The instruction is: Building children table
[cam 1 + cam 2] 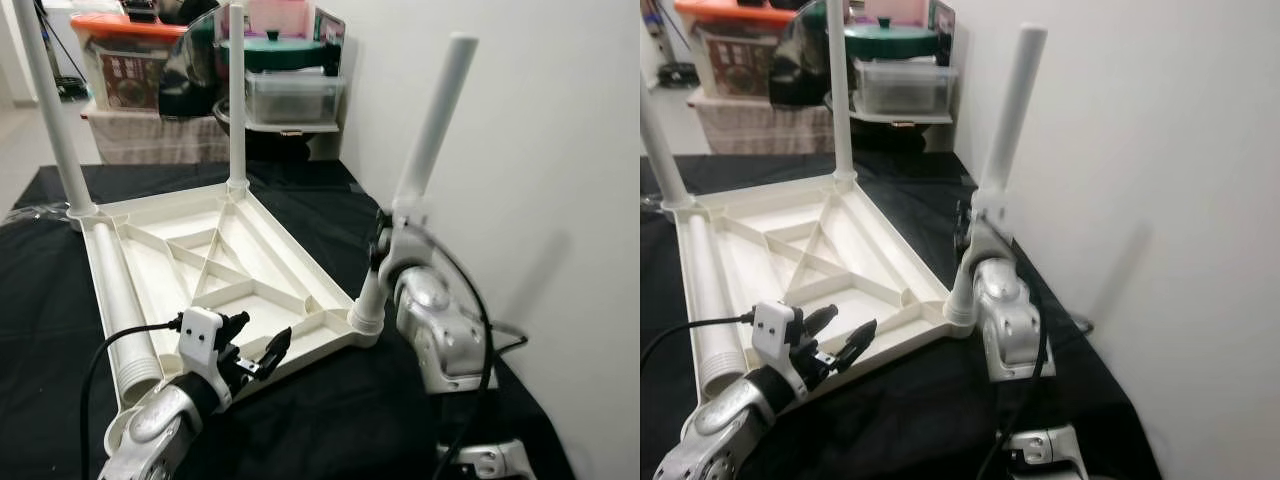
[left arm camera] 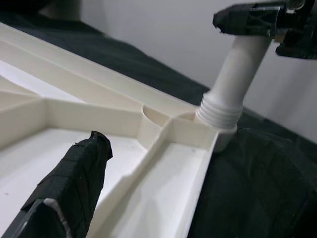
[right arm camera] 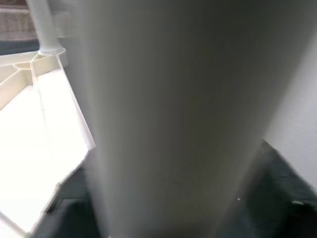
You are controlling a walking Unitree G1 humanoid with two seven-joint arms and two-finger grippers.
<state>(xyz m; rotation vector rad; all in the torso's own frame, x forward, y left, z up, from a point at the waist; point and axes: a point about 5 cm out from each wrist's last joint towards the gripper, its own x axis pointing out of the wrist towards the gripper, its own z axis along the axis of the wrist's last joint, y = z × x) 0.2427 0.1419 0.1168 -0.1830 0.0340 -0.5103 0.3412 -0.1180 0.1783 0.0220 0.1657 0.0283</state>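
Right gripper (image 1: 385, 245) clamps table leg (image 1: 425, 150); no legible writing.

A blurred white leg (image 3: 168, 114) stood very close to the lens. Beside it lay the ribbed white tabletop (image 3: 34, 129), another leg (image 3: 42, 25) upright at its corner.

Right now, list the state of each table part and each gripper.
tabletop: upside down on the black cloth
far legs: two upright in their corners
near right leg: tilted in its corner socket
loose leg: lying on the tabletop
left gripper: open over the near edge
right gripper: shut on the near right leg
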